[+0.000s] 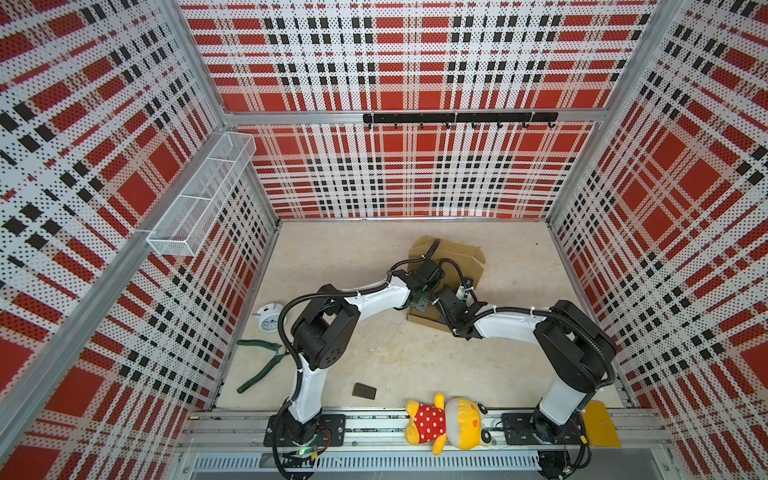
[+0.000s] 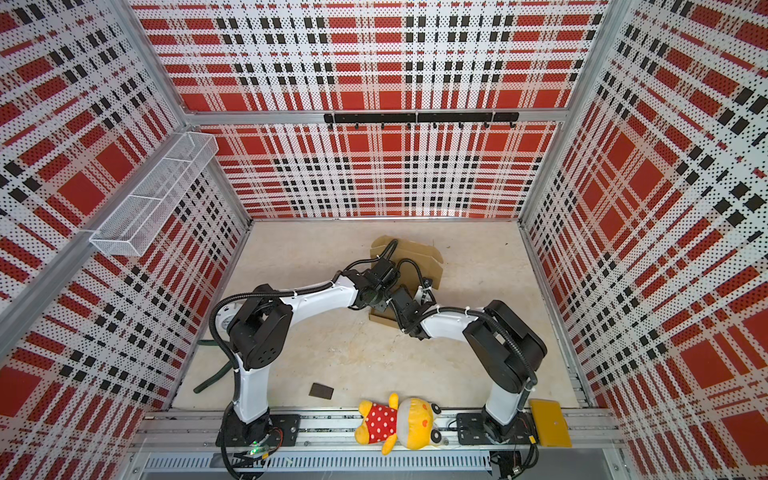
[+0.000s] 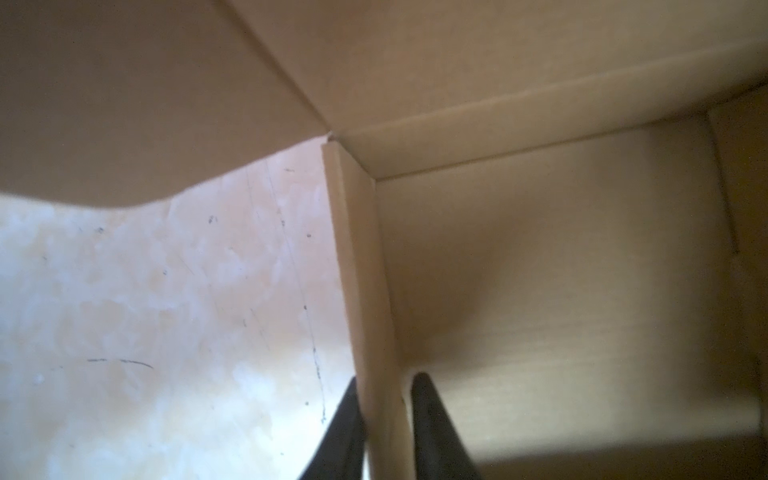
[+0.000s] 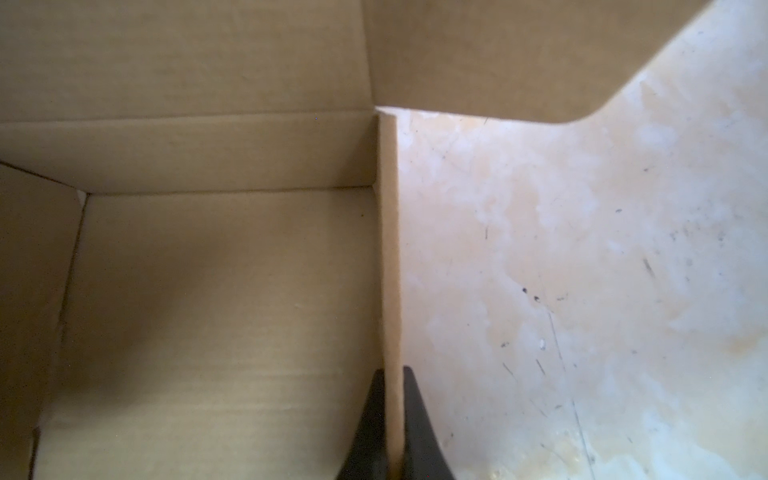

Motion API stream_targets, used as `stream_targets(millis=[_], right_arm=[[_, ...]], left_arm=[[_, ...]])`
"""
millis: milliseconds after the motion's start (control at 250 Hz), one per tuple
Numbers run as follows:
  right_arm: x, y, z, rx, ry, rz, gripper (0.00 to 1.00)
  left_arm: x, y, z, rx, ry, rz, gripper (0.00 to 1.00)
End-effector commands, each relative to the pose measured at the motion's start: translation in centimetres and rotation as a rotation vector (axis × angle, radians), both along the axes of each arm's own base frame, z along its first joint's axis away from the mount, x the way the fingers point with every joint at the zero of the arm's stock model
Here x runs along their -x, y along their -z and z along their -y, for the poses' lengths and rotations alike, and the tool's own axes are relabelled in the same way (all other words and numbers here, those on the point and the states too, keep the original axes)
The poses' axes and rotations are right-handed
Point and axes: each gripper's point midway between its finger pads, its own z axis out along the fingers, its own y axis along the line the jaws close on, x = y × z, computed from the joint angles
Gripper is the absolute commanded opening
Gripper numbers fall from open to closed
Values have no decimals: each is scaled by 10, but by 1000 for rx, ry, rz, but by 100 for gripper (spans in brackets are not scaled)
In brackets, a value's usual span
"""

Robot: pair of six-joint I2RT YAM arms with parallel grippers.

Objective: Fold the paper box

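The box (image 1: 453,253) (image 2: 415,254) sits far-middle on the surface (image 1: 353,257). My right fingers (image 4: 415,415) pinch its right wall's edge tight. My left fingers (image 3: 432,424) straddle the left wall; I cannot tell if they grip. Bare surface lies outside both walls.

The left arm (image 1: 378,297) and right arm (image 1: 507,326) share glossy white link shells and bulky matte black joint housings (image 1: 324,328); one housing on the left arm shows a ring of small holes. Black corrugated conduit (image 1: 281,324) runs along each arm, fastened with white zip ties (image 1: 532,310). Each arm rises from a black base plate (image 1: 334,428) dotted with screws. A green light (image 1: 305,450) glows below the left base, and a small green circuit board (image 1: 420,296) shows at the left wrist. In the wrist views the fingers (image 3: 434,428) are black, slim and tapered to rounded tips.
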Motion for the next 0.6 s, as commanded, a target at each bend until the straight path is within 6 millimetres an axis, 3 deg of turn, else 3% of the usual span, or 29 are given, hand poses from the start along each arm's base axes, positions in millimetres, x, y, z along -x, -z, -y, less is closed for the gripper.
stream_targets(millis=[0,272,492,596], right_arm=[[-10,-10,-13,-39,-21,41,0],[-10,-10,-14,-40,-24,39,0],[-10,-11,-13,-31,-26,38,0],[-10,-12,-12,-29,-24,38,0]], left_arm=[[5,11,6,-9,2,-15,18],[9,32,8,-32,3,-53,19],[12,41,10,-42,1,-72,3],[13,35,13,-25,2,-72,8]])
